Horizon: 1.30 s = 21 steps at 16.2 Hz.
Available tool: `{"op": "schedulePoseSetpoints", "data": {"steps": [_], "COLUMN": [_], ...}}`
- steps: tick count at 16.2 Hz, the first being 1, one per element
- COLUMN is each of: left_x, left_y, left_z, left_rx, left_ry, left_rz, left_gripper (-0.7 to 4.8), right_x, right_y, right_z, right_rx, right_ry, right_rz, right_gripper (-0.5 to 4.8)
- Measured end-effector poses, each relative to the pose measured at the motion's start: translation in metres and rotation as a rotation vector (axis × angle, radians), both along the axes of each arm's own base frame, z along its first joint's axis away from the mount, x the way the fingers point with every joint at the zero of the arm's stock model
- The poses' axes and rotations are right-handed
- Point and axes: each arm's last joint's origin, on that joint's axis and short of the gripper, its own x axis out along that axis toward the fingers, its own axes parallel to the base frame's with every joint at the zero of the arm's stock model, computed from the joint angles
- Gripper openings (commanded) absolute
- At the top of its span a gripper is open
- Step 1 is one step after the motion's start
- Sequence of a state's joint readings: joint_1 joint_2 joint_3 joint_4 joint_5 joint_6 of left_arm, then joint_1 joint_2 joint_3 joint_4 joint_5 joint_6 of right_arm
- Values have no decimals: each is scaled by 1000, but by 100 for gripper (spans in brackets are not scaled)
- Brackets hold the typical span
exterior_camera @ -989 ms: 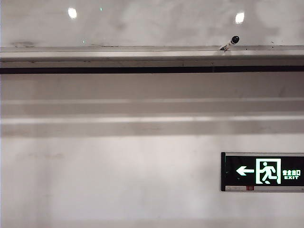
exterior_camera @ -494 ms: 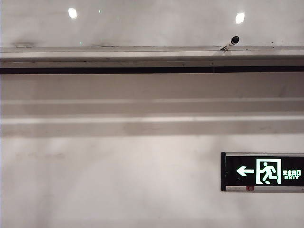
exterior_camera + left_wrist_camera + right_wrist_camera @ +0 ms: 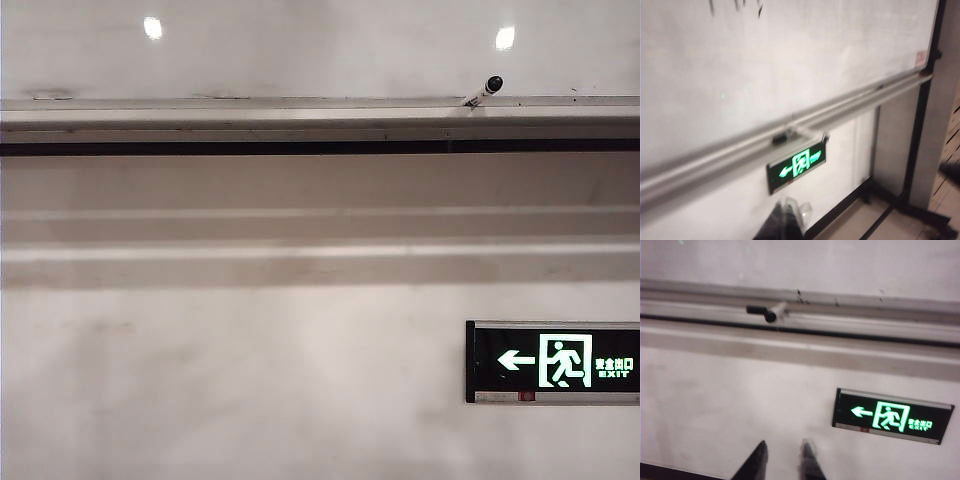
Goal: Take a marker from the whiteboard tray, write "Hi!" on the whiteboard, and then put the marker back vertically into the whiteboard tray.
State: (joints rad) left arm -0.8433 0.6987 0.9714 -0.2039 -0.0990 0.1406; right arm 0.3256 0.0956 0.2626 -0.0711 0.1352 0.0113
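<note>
We see the slim white black-capped marker [image 3: 484, 90] leaning tilted in the long pale grey metal whiteboard tray [image 3: 250, 110]. Our right gripper [image 3: 783, 460], well below it, stands with fingers apart, holding nothing; our left gripper [image 3: 785, 220] is shut on nothing.

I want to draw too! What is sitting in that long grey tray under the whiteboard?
One marker sits in the whiteboard tray, leaning, black cap up. A black object also shows there. The tray's lip hides the marker's bottom end. Both grippers' fingers, left and right, hang away from it, holding nothing.
</note>
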Motion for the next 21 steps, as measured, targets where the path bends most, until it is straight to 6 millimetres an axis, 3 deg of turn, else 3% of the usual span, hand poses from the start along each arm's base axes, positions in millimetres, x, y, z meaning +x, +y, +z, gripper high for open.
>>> {"op": "schedulePoseSetpoints", "data": {"steps": [5,8,10,12,15,18,21], "left_x": [-19,-25,-27,-29,-31,-16,-6], "left_y": [29,35,37,41,46,51,68], "left_z": [-83,-139,-161,-174,-177,-202,-203], "left_rx": [-5,-47,-52,-69,-122,-162,-184], "left_ry": [41,69,62,49,15,34,33], "left_rz": [160,162,167,187,236,314,463], "left_gripper": [-6,-6,-6,-6,-6,-6,-6], "right_x": [-2,-2,-2,-2,-2,-2,-2], "right_y": [-1,-1,-1,-1,-1,-1,-1], "right_z": [-3,-3,-3,-3,-3,-3,-3], "right_rx": [8,9,9,9,9,9,9], "right_ry": [6,6,6,6,6,6,6], "right_rz": [1,1,1,1,1,1,1], "right_gripper": [86,86,86,86,86,86,86]}}
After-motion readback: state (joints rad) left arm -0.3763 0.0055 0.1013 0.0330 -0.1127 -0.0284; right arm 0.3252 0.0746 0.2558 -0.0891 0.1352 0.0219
